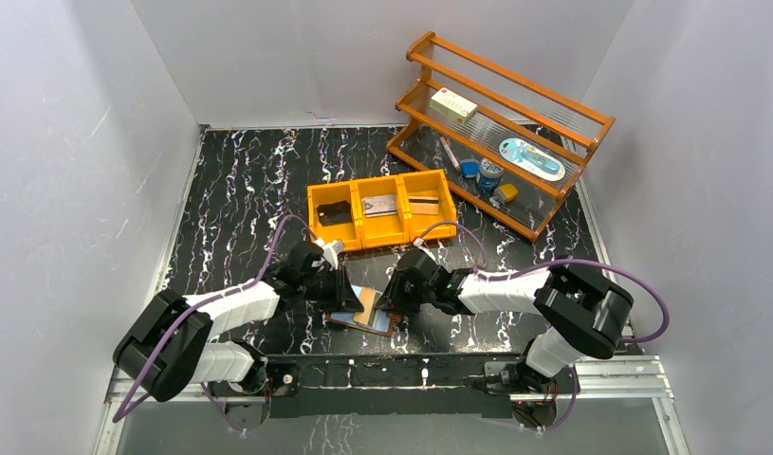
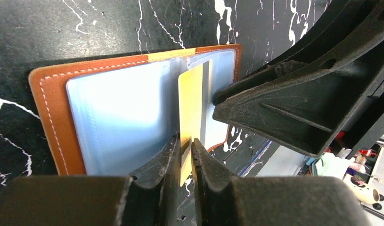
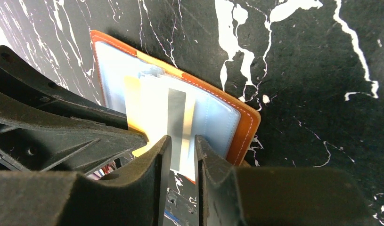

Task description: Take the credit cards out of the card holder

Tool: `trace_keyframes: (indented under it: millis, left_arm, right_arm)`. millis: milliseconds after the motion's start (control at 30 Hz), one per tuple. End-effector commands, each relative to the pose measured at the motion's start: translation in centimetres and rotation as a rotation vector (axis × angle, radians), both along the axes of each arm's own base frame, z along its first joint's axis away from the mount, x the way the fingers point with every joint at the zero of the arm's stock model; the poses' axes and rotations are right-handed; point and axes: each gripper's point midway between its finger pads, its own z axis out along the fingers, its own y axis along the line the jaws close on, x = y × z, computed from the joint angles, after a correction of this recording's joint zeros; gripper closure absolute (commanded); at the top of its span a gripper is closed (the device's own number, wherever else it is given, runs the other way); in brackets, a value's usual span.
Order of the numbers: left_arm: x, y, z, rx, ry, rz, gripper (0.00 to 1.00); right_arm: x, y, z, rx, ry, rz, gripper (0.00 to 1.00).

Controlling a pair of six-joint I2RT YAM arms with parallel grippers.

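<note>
The brown card holder [image 1: 359, 320] lies open on the black marbled table between both arms, pale blue sleeves up; it also shows in the left wrist view [image 2: 44, 103] and the right wrist view [image 3: 246, 123]. My left gripper [image 2: 185, 141] is shut on the near end of a tan credit card [image 2: 191, 103] that sticks out of a middle sleeve. My right gripper [image 3: 183, 139] is nearly closed, with a narrow slit, its tips resting on the sleeves over a pale card with a grey stripe [image 3: 176, 108]. In the top view the left gripper [image 1: 340, 284] and the right gripper [image 1: 390, 298] meet over the holder.
An orange three-compartment bin [image 1: 310, 201] stands just behind the holder with a dark card [image 1: 335, 213], a grey card [image 1: 379, 205] and a striped card [image 1: 422, 202] in it. An orange wooden rack [image 1: 515, 123] with small items stands at the back right. White walls enclose the table.
</note>
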Motion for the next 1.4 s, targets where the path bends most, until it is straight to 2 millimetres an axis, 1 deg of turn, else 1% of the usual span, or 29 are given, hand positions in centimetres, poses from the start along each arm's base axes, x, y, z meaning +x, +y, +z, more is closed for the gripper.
trace_keyframes:
  millis: [0, 100, 200, 367, 600, 833, 933, 1000, 1133, 1233, 1300, 1367]
  left_arm:
    - [0.4, -0.4, 1.5, -0.033, -0.032, -0.017, 0.85]
    - [0.2, -0.7, 1.9, -0.064, -0.035, -0.037, 0.86]
    - [0.1, -1.1, 2.2, -0.086, -0.037, -0.058, 0.91]
    - [0.6, -0.4, 1.9, -0.027, -0.048, -0.031, 1.00]
    - [1.1, 1.2, 1.7, 0.074, -0.079, 0.004, 1.00]
    - [1.5, 2.2, 2.2, 0.128, -0.115, 0.024, 1.00]
    - [1.3, 2.0, 2.4, 0.108, -0.115, 0.016, 1.00]
    - [1.2, 1.7, 2.5, 0.090, -0.110, 0.014, 1.00]
    - [1.2, 1.3, 2.7, 0.062, -0.106, 0.014, 1.00]
    - [1.2, 1.1, 2.9, 0.046, -0.107, 0.018, 1.00]
    - [1.3, 1.0, 3.0, 0.037, -0.105, 0.019, 1.00]
    - [1.2, 0.9, 3.0, 0.032, -0.101, 0.019, 1.00]
  right_arm:
    - [-0.2, -2.4, -2.4, -0.144, 0.015, -0.009, 0.67]
    - [-0.1, -2.3, -2.4, -0.147, 0.012, -0.005, 0.70]
    - [-0.1, -2.3, -2.4, -0.150, 0.013, -0.004, 0.70]
    - [-0.1, -2.5, -2.6, -0.160, 0.015, -0.007, 0.70]
    - [0.1, -2.7, -2.4, -0.168, 0.004, -0.013, 0.69]
    - [0.6, -2.4, -1.8, -0.169, -0.019, -0.002, 0.69]
    - [1.1, -1.5, -0.4, -0.134, -0.056, 0.027, 0.68]
    - [1.4, -0.6, 1.2, -0.099, -0.093, 0.065, 0.67]
    - [1.7, 2.1, 4.9, 0.009, -0.170, 0.173, 0.66]
    - [1.5, 4.0, 6.8, 0.103, -0.185, 0.227, 0.64]
    - [1.2, 5.0, 7.0, 0.152, -0.165, 0.243, 0.63]
    - [1.2, 5.4, 6.0, 0.144, -0.136, 0.241, 0.64]
